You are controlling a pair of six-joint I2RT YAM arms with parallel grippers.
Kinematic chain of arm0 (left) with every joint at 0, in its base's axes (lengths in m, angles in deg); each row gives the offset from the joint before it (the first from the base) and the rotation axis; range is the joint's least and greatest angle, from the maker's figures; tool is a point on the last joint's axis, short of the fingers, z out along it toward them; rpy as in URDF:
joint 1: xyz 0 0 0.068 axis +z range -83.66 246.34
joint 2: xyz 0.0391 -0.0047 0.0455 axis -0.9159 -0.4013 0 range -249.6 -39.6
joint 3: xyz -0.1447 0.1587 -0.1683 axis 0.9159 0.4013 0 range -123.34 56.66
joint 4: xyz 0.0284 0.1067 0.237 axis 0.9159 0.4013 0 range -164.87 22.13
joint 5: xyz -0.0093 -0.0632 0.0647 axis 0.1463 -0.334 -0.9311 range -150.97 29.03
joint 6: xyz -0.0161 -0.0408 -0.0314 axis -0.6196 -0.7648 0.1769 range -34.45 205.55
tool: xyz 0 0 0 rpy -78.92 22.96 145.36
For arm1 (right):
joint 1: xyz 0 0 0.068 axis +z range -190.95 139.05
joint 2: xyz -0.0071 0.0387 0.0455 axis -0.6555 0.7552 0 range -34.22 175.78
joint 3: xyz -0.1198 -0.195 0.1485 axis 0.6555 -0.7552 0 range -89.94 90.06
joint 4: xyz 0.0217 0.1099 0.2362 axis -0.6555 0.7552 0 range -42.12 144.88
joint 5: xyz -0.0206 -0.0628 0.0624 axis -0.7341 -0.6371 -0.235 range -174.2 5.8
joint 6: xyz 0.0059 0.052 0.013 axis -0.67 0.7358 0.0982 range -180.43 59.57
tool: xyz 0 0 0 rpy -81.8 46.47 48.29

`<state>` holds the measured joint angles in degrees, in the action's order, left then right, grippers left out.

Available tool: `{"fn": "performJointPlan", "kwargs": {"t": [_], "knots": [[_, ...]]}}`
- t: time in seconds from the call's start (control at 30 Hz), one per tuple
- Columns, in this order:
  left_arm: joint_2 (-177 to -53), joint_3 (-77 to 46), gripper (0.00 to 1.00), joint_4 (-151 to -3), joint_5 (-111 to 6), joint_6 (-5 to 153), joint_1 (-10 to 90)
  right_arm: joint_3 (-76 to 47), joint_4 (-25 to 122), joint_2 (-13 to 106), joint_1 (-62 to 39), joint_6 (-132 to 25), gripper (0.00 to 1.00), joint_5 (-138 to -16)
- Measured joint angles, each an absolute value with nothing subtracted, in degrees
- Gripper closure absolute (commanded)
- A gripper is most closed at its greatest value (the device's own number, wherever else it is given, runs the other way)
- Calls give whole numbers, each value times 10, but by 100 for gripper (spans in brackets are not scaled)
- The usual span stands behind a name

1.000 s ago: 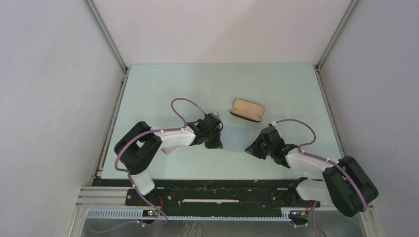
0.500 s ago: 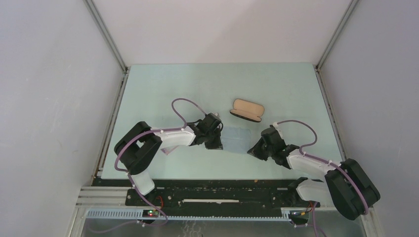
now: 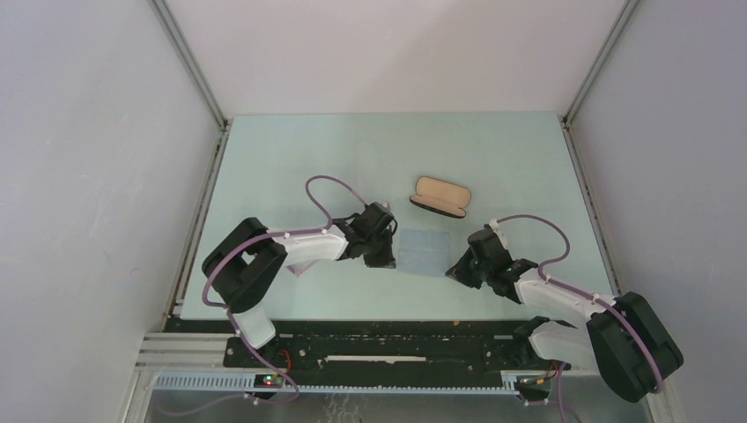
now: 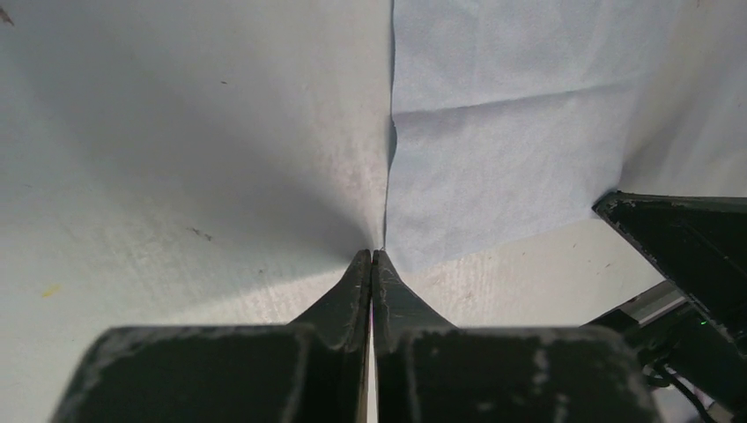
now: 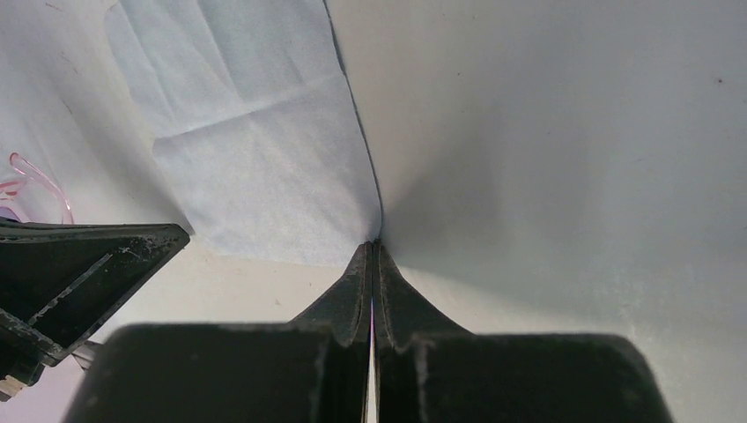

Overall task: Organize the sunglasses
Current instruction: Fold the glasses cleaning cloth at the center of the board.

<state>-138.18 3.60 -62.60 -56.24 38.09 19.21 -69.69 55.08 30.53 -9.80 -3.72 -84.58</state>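
From above, a thin, creased, pale blue cloth [image 3: 421, 250] lies spread between the left gripper [image 3: 390, 260] and the right gripper [image 3: 452, 270]. An oblong black case [image 3: 440, 196] with tan lining lies open beyond it. The right gripper sits further right than a second ago, and the cloth is flatter.

In the left wrist view, matte black fingers are clenched on a corner of the cloth.

In the right wrist view, the fingers likewise pinch a corner. Of the sunglasses [image 5: 33, 181] only a thin pink curve shows at the left edge, beyond the left gripper.
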Motion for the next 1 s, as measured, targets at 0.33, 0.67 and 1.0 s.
{"fn": "performJointPlan", "kwargs": {"t": [0.33, 0.67, 1.0], "knots": [[-1380, 21, 53, -612, -558, 380, 179, -696, 553, 306, -98, -40, 100, -846], [-1407, -2, 70, -602, -536, 375, 172, -696, 552, 308, -99, -42, 100, -846], [-1423, -16, 98, -601, -533, 375, 172, -696, 554, 306, -104, -46, 100, -846]]}}
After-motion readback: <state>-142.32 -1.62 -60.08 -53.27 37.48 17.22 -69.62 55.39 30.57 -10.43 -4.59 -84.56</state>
